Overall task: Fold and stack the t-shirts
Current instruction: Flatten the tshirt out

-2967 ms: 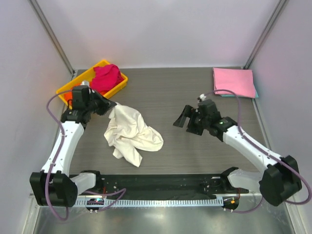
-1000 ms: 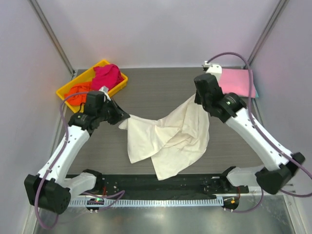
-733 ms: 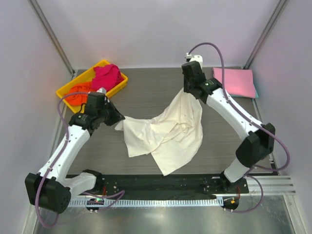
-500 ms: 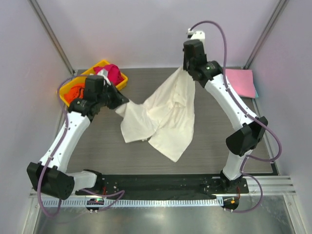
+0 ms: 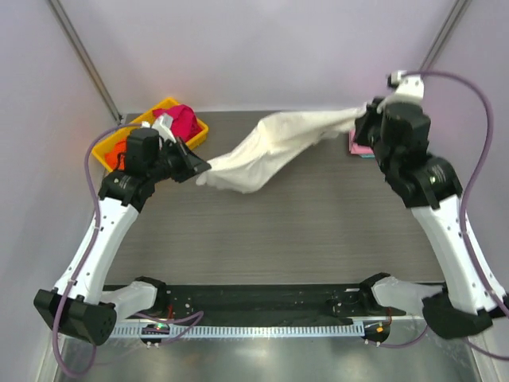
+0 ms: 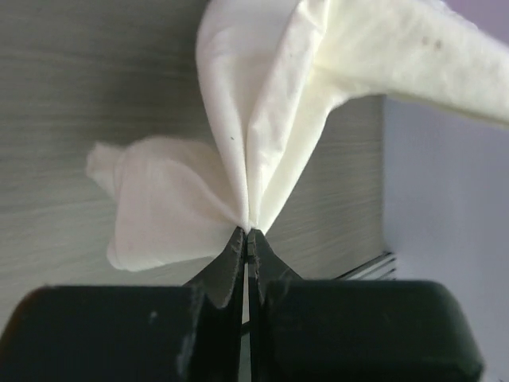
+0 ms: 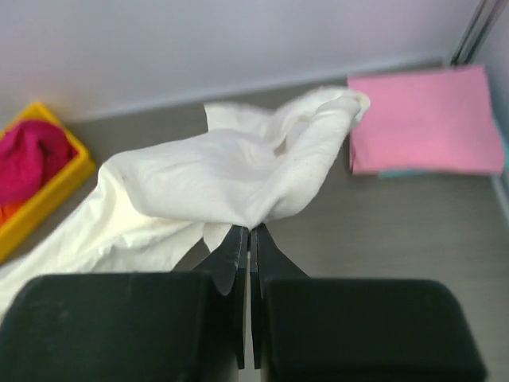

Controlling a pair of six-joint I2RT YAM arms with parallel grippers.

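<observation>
- Robotics lab test cell: plain pale walls [image 5: 262, 48], metal corner posts [image 5: 83, 60].
- Grey wood-grain table [image 5: 318, 231], black mounting rail [image 5: 262, 301] along the near edge.

No lettering, label, brand mark, number or sign can be read in any view. The cream-white t-shirt [image 5: 270, 147], the folded pink t-shirt [image 7: 425, 119], the yellow tray [image 7: 56, 195] and the black gripper housings all show plain, unmarked surfaces.
</observation>
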